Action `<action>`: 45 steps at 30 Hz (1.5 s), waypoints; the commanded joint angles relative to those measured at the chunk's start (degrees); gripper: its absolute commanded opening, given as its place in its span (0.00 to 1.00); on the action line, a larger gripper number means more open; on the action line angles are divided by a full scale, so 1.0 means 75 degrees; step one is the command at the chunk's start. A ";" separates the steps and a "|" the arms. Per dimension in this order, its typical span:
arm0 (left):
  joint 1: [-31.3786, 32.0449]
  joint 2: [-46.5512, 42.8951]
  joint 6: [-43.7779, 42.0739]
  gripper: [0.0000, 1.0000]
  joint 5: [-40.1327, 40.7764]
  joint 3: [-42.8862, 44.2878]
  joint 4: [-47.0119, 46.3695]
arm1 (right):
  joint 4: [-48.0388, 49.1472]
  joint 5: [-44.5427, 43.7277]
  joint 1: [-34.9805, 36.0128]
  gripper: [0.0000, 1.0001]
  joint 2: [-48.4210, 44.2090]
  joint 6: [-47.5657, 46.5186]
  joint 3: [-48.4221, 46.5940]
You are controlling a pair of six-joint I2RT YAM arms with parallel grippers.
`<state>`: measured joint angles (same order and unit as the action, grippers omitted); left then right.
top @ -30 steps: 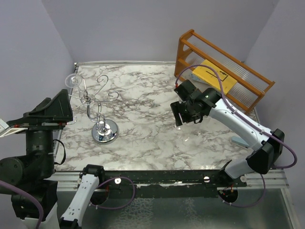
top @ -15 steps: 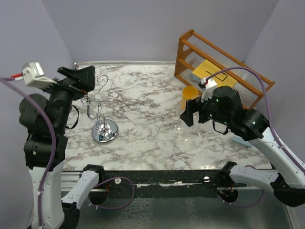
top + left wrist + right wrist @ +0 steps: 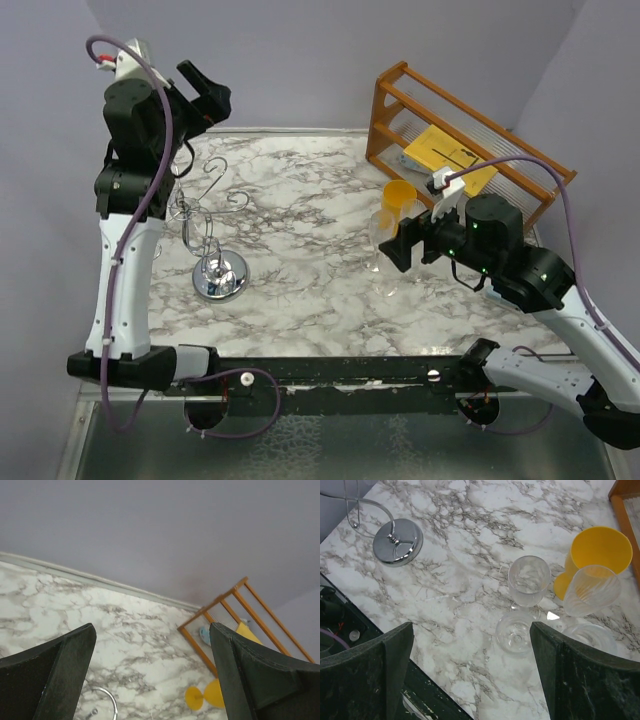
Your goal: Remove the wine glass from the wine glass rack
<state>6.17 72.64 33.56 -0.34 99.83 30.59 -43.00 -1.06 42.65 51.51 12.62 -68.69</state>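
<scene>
The silvery wire wine glass rack (image 3: 205, 225) stands on its round chrome base (image 3: 220, 277) at the left of the marble table; its base also shows in the right wrist view (image 3: 397, 542). My left arm hides the rack's left arms, and I see no wine glass hanging on the part that shows. My left gripper (image 3: 210, 95) is open and empty, raised high above and behind the rack. My right gripper (image 3: 393, 245) is open and empty, over the table right of centre. A clear wine glass (image 3: 529, 581) stands upright just beyond its fingers.
A ribbed clear glass (image 3: 591, 591) and a yellow glass (image 3: 600, 547) stand next to the clear one. The orange-brown wooden slatted shelf rack (image 3: 470, 140) fills the back right corner. A silvery ring (image 3: 106, 702) shows at the bottom of the left wrist view. Walls close the left and back sides.
My left arm has swung forward from the left to high above the rack. My right arm has risen, partly uncovering the standing glasses.
</scene>
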 commanded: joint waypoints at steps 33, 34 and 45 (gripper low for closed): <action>-0.5435 -0.0763 -0.0210 0.63 -0.4198 -0.1635 0.1273 | 0.1478 0.0687 0.0370 1.00 -0.0782 -0.0596 0.1364; -0.5429 -0.0694 -0.0234 0.63 -0.4282 -0.1633 0.1262 | 0.1509 0.0672 0.0406 1.00 -0.0836 -0.0613 0.1394; -0.5429 -0.0266 -0.0302 0.54 -0.4876 -0.2137 0.0923 | 0.1619 0.0308 0.0648 1.00 -0.1315 -0.0767 0.1549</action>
<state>-34.39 70.54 31.51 -32.56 85.32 39.64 -33.28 2.90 46.85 42.83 8.10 -57.93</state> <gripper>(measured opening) 0.568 0.996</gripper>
